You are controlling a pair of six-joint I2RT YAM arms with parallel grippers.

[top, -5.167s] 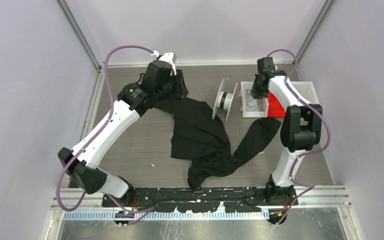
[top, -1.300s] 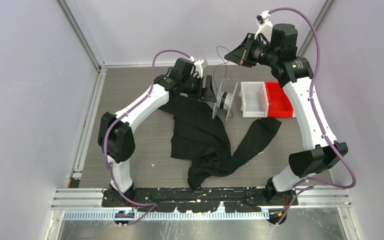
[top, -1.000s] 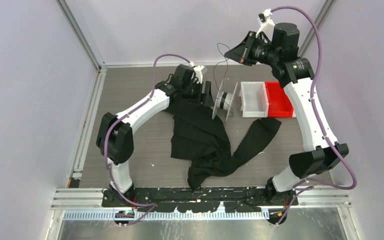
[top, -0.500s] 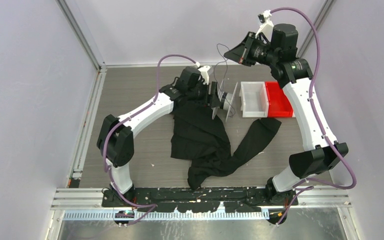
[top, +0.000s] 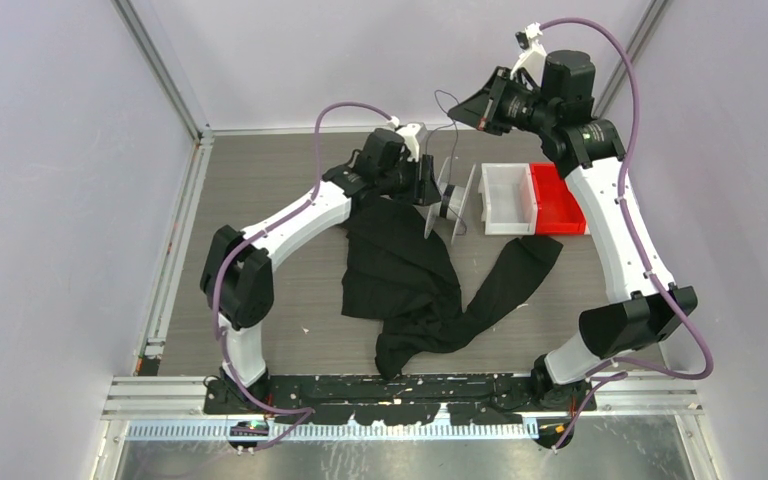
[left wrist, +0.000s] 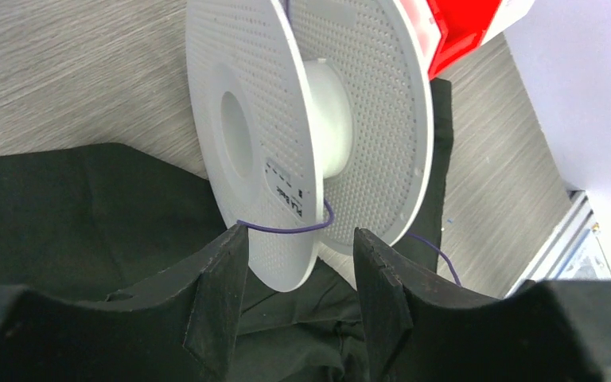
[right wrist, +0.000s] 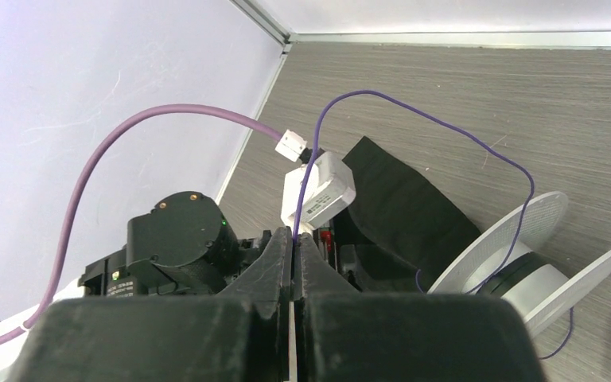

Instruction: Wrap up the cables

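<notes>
A white spool (top: 450, 198) stands on its rims at the back of the table, partly on a black cloth (top: 400, 270). A thin purple cable (right wrist: 433, 121) arcs from my right gripper down to the spool hub (right wrist: 525, 267). My right gripper (right wrist: 295, 241) is shut on the cable and held high above the spool (top: 452, 111). My left gripper (left wrist: 301, 274) is open, and the lower edge of the spool's near flange (left wrist: 247, 143) lies between its fingers. A strand of cable (left wrist: 286, 231) crosses that flange. In the top view the left gripper (top: 428, 185) sits at the spool's left side.
A white bin (top: 505, 200) and a red bin (top: 557, 205) stand side by side just right of the spool. The black cloth spreads from under the left gripper towards the front middle. Walls close the table at the back, left and right.
My left gripper has moved right and closed in on the spool's left flange. My right gripper, at the white bin five seconds ago, has stayed raised with the cable over the last second.
</notes>
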